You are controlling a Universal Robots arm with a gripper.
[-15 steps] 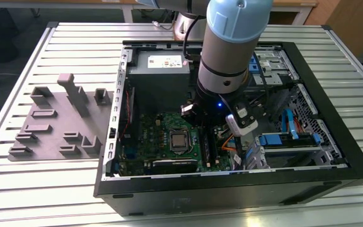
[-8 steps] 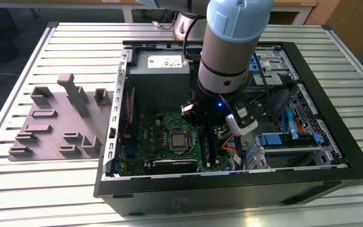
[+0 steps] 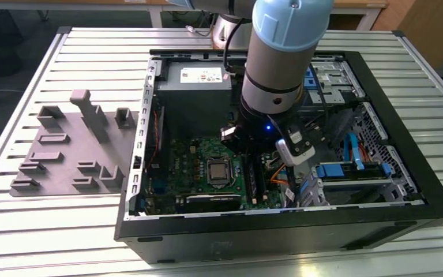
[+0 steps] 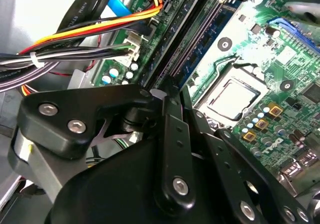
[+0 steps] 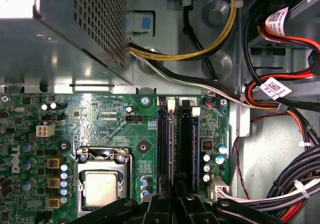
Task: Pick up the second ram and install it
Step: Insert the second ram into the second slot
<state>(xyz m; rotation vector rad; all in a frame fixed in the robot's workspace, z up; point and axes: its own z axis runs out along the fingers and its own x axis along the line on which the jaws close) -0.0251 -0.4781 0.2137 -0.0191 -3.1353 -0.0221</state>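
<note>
The black pincer [image 5: 175, 196], seemingly clamped on the thin dark memory stick [image 5: 174, 186], is held over the long black slots [image 5: 186, 146] directly below, where misalignment risks jamming.

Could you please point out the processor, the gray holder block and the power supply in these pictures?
processor [image 5: 100, 188], first wrist view, middle of its metal lid.
gray holder block [image 3: 67, 151], exterior view, flat base among its raised posts.
power supply [image 3: 196, 85], exterior view, its gray top face.

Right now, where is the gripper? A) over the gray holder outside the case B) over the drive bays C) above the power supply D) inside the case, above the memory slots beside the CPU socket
D: in the first wrist view the gripper sits directly over the memory slots, with the CPU socket beside them on the motherboard.
</note>
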